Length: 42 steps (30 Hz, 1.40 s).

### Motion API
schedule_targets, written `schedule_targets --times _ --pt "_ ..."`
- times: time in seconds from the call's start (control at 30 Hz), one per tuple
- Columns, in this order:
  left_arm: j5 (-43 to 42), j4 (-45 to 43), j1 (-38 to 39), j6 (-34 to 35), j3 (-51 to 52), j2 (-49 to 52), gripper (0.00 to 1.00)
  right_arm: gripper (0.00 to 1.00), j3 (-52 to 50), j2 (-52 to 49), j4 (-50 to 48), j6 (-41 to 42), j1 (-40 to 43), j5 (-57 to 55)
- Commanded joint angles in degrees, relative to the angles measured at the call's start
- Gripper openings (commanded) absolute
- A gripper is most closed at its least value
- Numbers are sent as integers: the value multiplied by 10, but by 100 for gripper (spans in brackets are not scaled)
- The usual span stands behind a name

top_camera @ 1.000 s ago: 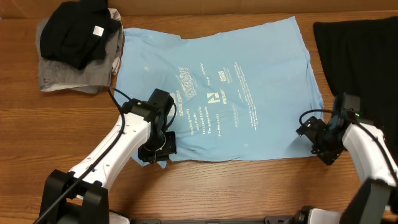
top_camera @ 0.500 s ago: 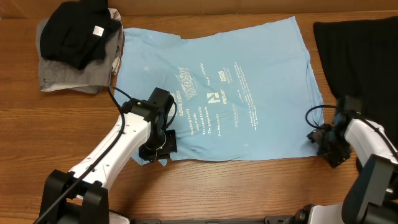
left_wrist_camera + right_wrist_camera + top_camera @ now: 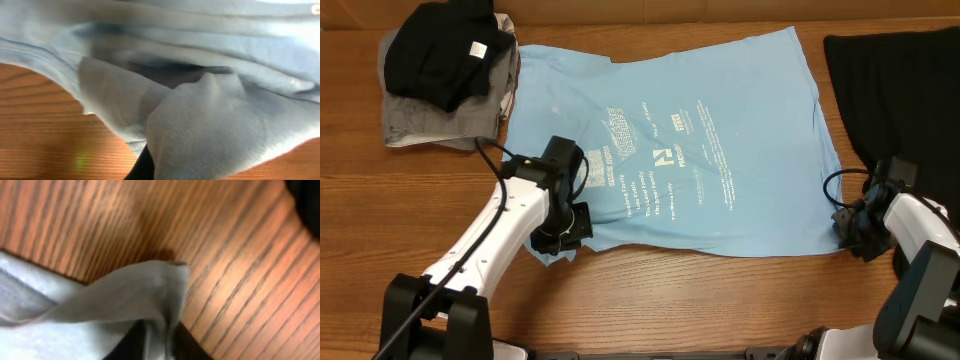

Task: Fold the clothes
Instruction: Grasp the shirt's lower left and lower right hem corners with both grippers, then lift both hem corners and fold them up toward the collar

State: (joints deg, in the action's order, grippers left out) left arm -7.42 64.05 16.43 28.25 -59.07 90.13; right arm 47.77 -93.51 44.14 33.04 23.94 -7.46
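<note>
The light blue T-shirt (image 3: 670,150) lies spread flat, print side up, in the middle of the table. My left gripper (image 3: 558,232) is at its lower left corner, shut on the hem. In the left wrist view the blue fabric (image 3: 210,120) drapes over one dark finger (image 3: 142,167). At the shirt's lower right corner my right gripper (image 3: 850,228) is shut on the fabric. In the right wrist view a fold of the T-shirt (image 3: 125,295) is pinched between the gripper (image 3: 160,347) fingers (image 3: 192,347), just above the wood.
A black garment (image 3: 445,50) sits on a grey one (image 3: 440,125) at the far left. Another black garment (image 3: 900,90) lies along the right edge, close to my right arm. Bare wooden table (image 3: 720,300) runs along the front.
My right gripper slid right to the shirt's lower right corner and closed on it. My left gripper shifted left with its corner, stretching the bottom hem wider.
</note>
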Motion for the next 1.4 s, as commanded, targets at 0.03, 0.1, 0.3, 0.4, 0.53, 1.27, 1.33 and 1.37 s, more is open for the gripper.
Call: schedule_targets --times 0.03,0.1,0.3,0.4,0.53,1.27,1.33,1.37 --pt "16 14 -23 -13 -23 1 4 4 2 -10 14 0 5 0" --pt "19 30 -30 -18 -42 1 4 4 20 -5 38 -1 7 2" --pt "74 118 -34 -45 -155 1 4 4 110 20 152 -35 7 46" --pt "94 161 -34 -45 -206 1 4 4 156 31 218 -38 7 50" --pt "95 199 -33 -48 -239 1 4 4 202 50 285 -67 7 62" --pt "111 256 -32 -30 -239 -19 4 4 284 183 414 -139 7 76" --pt "110 230 -32 -30 -233 -19 4 4 284 169 410 -151 5 76" --pt "111 221 -32 -30 -231 -19 4 4 284 159 407 -156 5 76"
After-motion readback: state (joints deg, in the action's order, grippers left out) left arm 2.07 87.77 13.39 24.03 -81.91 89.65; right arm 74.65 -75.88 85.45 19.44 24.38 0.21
